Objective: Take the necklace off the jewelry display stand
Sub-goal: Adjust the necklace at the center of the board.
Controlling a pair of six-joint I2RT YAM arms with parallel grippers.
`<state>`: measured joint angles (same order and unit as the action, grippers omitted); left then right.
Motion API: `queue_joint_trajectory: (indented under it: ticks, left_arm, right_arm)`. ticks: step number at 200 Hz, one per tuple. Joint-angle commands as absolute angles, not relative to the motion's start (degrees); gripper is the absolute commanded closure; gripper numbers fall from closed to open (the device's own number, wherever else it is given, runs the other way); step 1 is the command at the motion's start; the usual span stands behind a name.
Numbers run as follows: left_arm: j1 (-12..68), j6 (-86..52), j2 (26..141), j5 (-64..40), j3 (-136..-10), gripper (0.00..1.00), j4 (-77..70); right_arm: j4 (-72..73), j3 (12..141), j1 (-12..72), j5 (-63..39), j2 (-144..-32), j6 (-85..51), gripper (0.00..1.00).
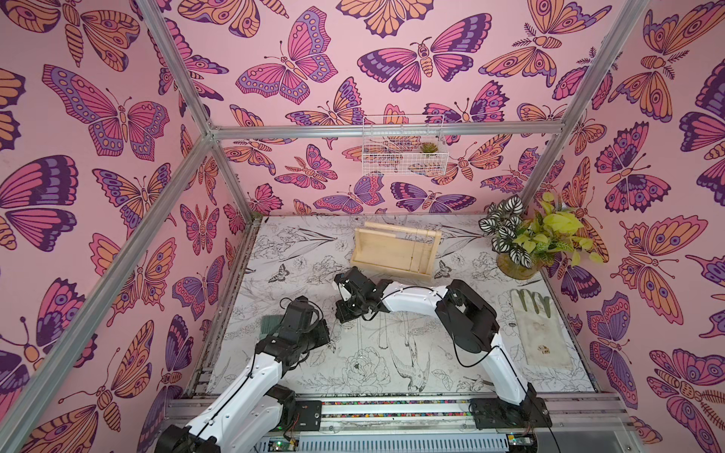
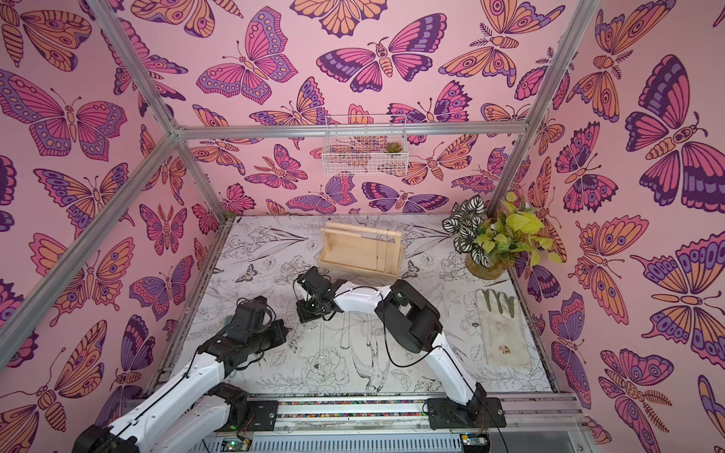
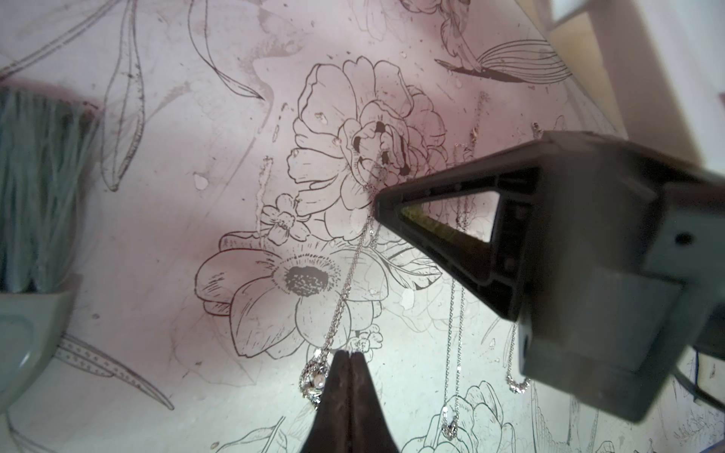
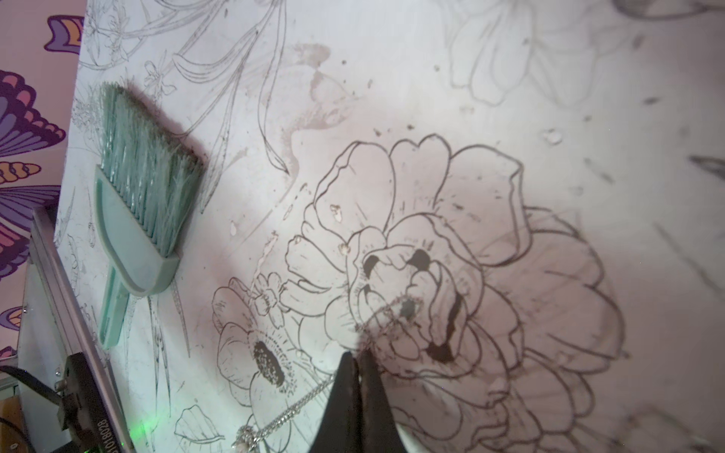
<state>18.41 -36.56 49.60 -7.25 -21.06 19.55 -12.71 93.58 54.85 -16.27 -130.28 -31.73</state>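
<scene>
Trailing toward 6 o'clock from the clenched right fingers point(image 4: 342, 392), which seem to pinch its end to lay it on the desk point(image 1: 431, 353), the necklace point(image 3: 345, 292) is off the jewelry display stand point(image 1: 394, 251) at 12 o'clock, while the left fingers point(image 3: 335, 400), clenched empty, sit beside its pendant point(image 3: 314, 382), the actual pinch hidden.

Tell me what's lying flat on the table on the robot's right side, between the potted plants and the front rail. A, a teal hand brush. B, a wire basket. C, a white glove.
C: in both top views a white glove lies flat on the table, nearer the arms than the potted plants; the teal brush lies over by the left arm.
</scene>
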Motion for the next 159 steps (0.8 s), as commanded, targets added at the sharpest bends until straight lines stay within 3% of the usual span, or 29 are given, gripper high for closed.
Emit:
queue_joint_trajectory:
  ticks: [1, 100, 159]
  left_arm:
    - [18.6, -36.8, 49.3, -7.7, -20.0, 1.00, 19.6]
    - [18.6, -36.8, 49.6, -7.5, -20.1, 1.00, 19.6]
    - [18.5, -36.6, 49.2, -6.2, -21.1, 1.00, 19.9]
  right_arm:
    - [-16.4, 96.4, 53.9, -14.9, -132.8, -31.7, 1.00]
    - [-19.2, 103.2, 52.1, -16.1, -135.9, -29.8, 1.00]
    - [-13.7, 90.7, 54.7, -17.9, -125.2, -28.9, 1.00]
